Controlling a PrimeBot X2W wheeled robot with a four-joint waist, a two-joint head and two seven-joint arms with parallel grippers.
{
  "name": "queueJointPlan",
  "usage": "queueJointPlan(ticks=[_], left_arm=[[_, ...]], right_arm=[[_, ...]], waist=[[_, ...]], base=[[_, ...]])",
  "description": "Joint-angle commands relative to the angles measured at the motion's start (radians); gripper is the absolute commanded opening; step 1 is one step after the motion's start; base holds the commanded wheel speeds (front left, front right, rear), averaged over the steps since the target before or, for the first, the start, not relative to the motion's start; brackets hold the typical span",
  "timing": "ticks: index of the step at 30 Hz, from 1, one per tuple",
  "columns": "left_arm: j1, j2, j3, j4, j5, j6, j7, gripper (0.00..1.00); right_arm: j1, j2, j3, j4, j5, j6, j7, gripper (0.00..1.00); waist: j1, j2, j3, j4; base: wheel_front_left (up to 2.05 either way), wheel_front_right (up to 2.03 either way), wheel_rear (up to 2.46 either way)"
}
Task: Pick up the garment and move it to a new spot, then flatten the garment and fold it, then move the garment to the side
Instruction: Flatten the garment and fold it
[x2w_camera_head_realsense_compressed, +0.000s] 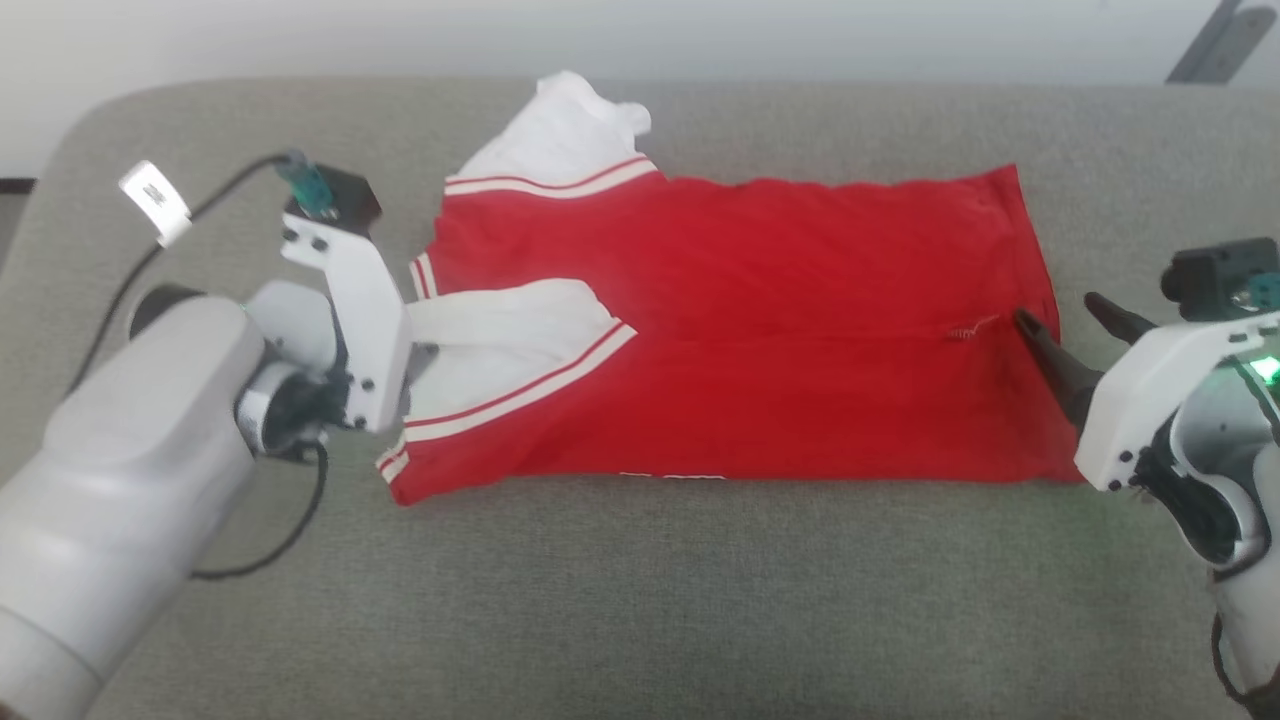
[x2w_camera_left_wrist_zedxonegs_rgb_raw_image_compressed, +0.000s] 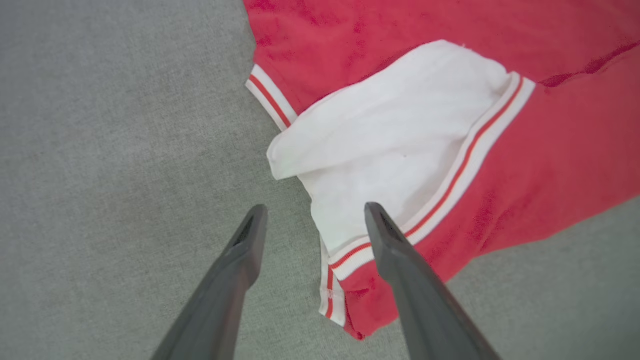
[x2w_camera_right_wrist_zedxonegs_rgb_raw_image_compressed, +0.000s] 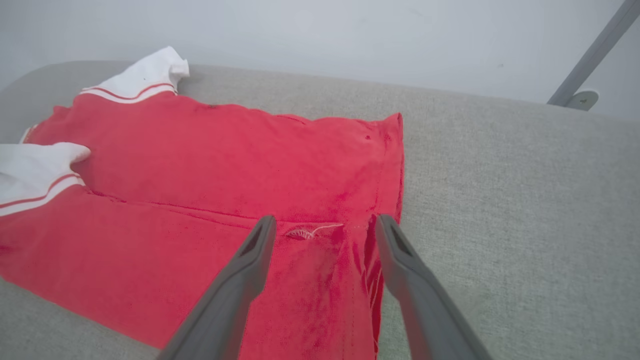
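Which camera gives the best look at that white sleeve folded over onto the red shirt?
The left wrist view: the sleeve lies close up, nearly whole, striped trim clear. The head view shows it smaller, its outer end behind the left arm. The right wrist view catches only part, cut off at its left edge.

- Tabletop (x2w_camera_head_realsense_compressed: 640, 600): carries everything listed; wall (x2w_camera_head_realsense_compressed: 700, 35) behind its far edge.
- Garment (x2w_camera_head_realsense_compressed: 740, 330): flat on the tabletop's middle, long axis left to right, a lengthwise crease along its middle.
- Far sleeve (x2w_camera_head_realsense_compressed: 560, 135): at the garment's left end, sticking out toward the wall.
- Near sleeve (x2w_camera_head_realsense_compressed: 510, 330): at the left end, folded inward onto the body.
- Left end effector (x2w_camera_left_wrist_zedxonegs_rgb_raw_image_compressed: 315, 209): above the near sleeve's outer edge, one finger over sleeve, the other over bare tabletop.
- Right end effector (x2w_camera_head_realsense_compressed: 1055, 308): above the garment's right end, beside the crease.
- Strut (x2w_camera_head_realsense_compressed: 1215, 45): behind the tabletop, far right.
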Motion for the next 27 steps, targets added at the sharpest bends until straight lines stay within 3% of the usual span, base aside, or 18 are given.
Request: queueJointPlan(ticks=[1, 9, 14, 19, 27], left_arm=[[0.017, 0.007, -0.001, -0.014, -0.007, 0.007, 0.009, 1.0], [0.117, 0.076, -0.012, -0.208, -0.042, 0.088, 0.074, 1.0], [0.168, 0.103, -0.004, -0.258, -0.06, 0.128, 0.076, 1.0], [0.192, 0.096, 0.01, -0.226, -0.083, 0.154, 0.067, 1.0], [0.206, 0.072, 0.013, -0.076, -0.108, 0.148, 0.071, 1.0]], right_arm=[[0.014, 0.011, -0.015, -0.011, -0.009, 0.0, -0.008, 1.0], [0.109, 0.102, -0.195, -0.148, -0.113, 0.0, -0.009, 1.0], [0.143, 0.157, -0.259, -0.24, -0.154, 0.0, 0.013, 1.0], [0.153, 0.191, -0.272, -0.298, -0.17, 0.0, 0.041, 1.0], [0.157, 0.215, -0.29, -0.339, -0.177, 0.0, 0.075, 1.0]], waist=[[0.0, 0.0, -0.018, 0.01], [0.0, 0.0, -0.039, 0.02], [0.0, 0.0, -0.027, 0.002], [0.0, 0.0, -0.008, -0.032], [0.0, 0.0, 0.015, -0.078]], base=[[0.0, 0.0, 0.0], [0.0, 0.0, 0.0], [0.0, 0.0, 0.0], [0.0, 0.0, 0.0], [0.0, 0.0, 0.0]])
